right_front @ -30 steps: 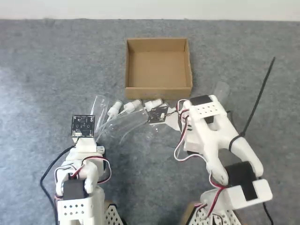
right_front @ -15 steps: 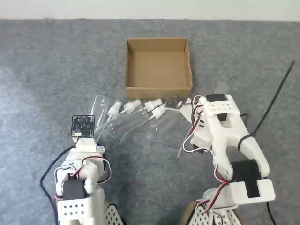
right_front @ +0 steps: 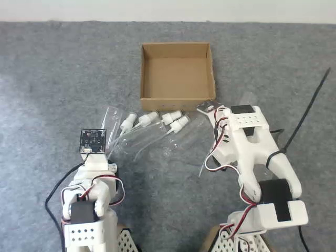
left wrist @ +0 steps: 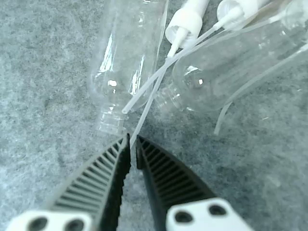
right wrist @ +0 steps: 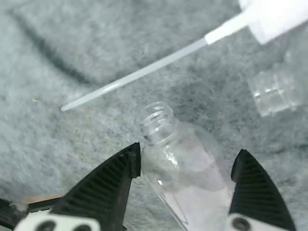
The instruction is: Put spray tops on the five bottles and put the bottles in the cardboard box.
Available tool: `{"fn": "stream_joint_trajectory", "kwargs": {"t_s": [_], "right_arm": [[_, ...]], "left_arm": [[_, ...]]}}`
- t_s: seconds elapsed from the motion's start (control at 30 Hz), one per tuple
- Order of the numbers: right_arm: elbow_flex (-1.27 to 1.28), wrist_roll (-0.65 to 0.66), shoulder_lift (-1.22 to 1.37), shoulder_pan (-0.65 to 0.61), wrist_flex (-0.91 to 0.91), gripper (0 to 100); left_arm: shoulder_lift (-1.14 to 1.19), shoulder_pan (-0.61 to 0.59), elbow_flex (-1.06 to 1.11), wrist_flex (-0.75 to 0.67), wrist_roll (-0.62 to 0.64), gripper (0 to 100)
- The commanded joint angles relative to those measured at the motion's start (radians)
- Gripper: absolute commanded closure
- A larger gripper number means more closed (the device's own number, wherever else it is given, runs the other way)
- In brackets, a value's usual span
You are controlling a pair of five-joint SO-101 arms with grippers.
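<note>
One cardboard box (right_front: 177,103), floor bare; five white spray tops (right_front: 148,118); clear bottles (right_front: 112,119) overlap, count unclear. Left gripper (left wrist: 133,139) nearly closed; right gripper (right wrist: 188,151) wide, straddling one bottle (right wrist: 192,168)

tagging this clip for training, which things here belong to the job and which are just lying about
Belong to the job:
- open brown cardboard box
- clear plastic bottles, lying uncapped on their sides
- white spray tops with thin dip tubes

Just lying about:
- grey carpet underneath everything
- thin black strap sticking out at one side
</note>
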Motion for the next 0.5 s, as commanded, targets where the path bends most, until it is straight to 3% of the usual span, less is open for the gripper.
{"fn": "stream_joint_trajectory", "kwargs": {"t_s": [0.0,0.13,0.47], "right_arm": [[-0.021,-0.025,-0.027,0.019,-0.036,70.0],[-0.021,-0.023,-0.027,0.013,-0.027,62.5],[-0.015,0.035,-0.111,0.008,-0.024,63.6]], "left_arm": [[-0.018,-0.003,-0.021,0.005,-0.002,98],[-0.018,-0.003,-0.021,0.005,-0.002,98],[-0.018,-0.003,-0.021,0.005,-0.002,98]]}}
